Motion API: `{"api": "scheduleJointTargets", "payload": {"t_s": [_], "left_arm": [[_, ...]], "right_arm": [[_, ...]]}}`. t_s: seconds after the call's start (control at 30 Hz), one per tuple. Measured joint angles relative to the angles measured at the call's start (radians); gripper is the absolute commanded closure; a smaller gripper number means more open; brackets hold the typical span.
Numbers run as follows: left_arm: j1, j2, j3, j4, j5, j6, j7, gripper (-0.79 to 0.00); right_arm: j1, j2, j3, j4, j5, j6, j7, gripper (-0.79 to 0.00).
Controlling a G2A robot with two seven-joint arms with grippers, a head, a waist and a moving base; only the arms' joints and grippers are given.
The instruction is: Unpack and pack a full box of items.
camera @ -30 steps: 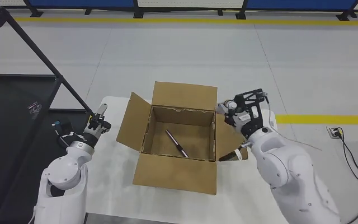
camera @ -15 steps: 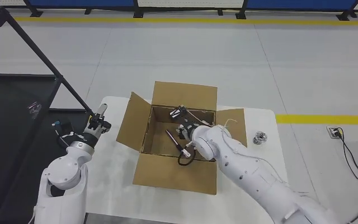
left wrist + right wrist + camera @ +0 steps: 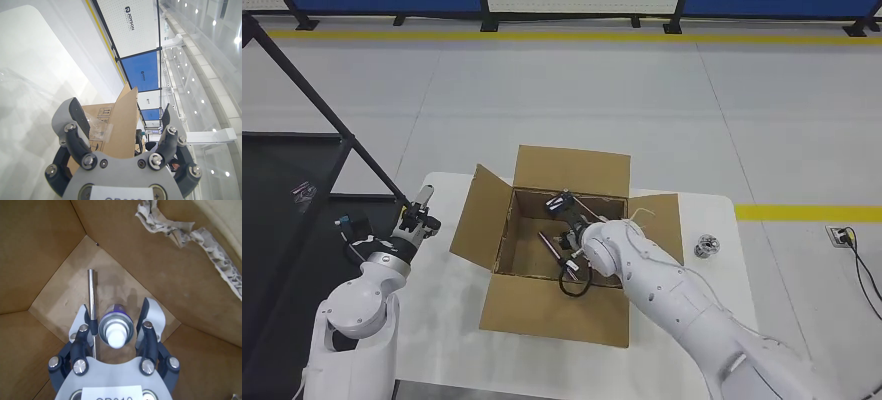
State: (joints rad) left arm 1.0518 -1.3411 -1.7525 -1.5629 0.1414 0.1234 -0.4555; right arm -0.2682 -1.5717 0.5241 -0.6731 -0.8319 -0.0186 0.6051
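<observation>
Brown cardboard box (image 3: pixel 554 308) sits open on the white table (image 3: pixel 442 310). Inside it the right gripper (image 3: pixel 115 305) is spread wide around a purple spray can (image 3: pixel 116 326) — it seems not to squeeze it. A shiny metal rod (image 3: pixel 92 289) lies on the box floor, just beside the can. The left gripper (image 3: pixel 122 103) — spread too — hangs near the box's side flap.

White tabletop, one open box

The white tabletop (image 3: pixel 442 320), rounded at its corners, carries an open cardboard box (image 3: pixel 557 310) near its middle, flaps spread outward. A small silvery object (image 3: pixel 705 245) lies near the right edge, just clear of the box's right flap.
</observation>
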Motion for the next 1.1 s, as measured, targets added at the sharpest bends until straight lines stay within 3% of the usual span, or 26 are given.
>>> {"api": "scheduleJointTargets", "payload": {"t_s": [0.23, 0.4, 0.63, 0.8, 0.93, 1.1], "left_arm": [[0.000, 0.000, 0.000, 0.000, 0.000, 0.000, 0.000, -0.785], [0.000, 0.000, 0.000, 0.000, 0.000, 0.000, 0.000, -0.785], [0.000, 0.000, 0.000, 0.000, 0.000, 0.000, 0.000, -0.785], [0.000, 0.000, 0.000, 0.000, 0.000, 0.000, 0.000, -0.785], [0.000, 0.000, 0.000, 0.000, 0.000, 0.000, 0.000, -0.785], [0.000, 0.000, 0.000, 0.000, 0.000, 0.000, 0.000, -0.785]], "right_arm": [[0.003, 0.025, 0.063, -0.026, -0.041, 0.037, -0.042, -0.711], [-0.064, 0.116, 0.203, -0.182, -0.109, 0.045, -0.055, -0.770], [-0.443, 0.298, 0.595, -0.790, -0.298, 0.023, 0.153, -0.785], [-0.680, 0.344, 0.817, -1.086, -0.333, 0.016, 0.214, -0.785], [-0.743, 0.356, 0.919, -1.112, -0.338, 0.037, 0.228, -0.785], [-0.721, 0.362, 0.986, -0.997, -0.337, 0.086, 0.252, -0.785]]}}
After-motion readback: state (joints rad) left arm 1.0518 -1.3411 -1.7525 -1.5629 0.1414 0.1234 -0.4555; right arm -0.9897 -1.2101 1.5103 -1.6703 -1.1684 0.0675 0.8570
